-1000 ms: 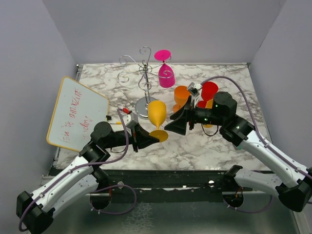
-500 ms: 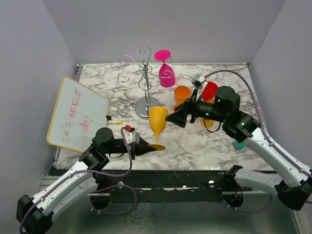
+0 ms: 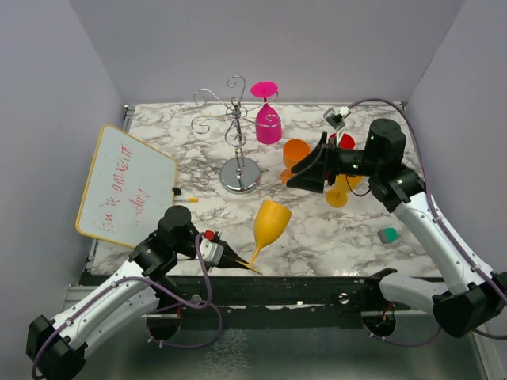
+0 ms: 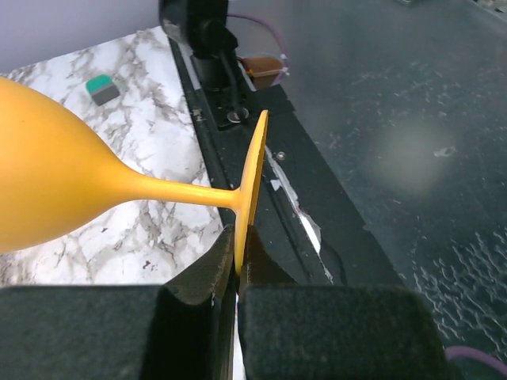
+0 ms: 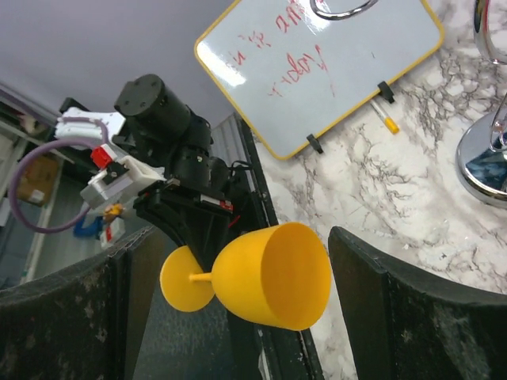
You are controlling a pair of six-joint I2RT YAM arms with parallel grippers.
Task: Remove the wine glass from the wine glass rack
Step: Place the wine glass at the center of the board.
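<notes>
The left gripper is clamped on the foot of the tilted yellow wine glass, near of the wine glass rack. The right gripper has its jaws apart, right of the rack.

Table: white marble pattern, grey veining.
Wine glass rack: mirror chrome.
Pink wine glass on rack: plain magenta.
Yellow wine glass, near front edge: plain amber-yellow.
Orange glass, red glass: toward right edge.
Whiteboard, left edge: white face, yellow frame, red writing.
Small block, toward front right corner: teal over grey.
Left gripper, right gripper: black.
Left arm, right arm: white shells, black joints.
Cables: purple.
</notes>
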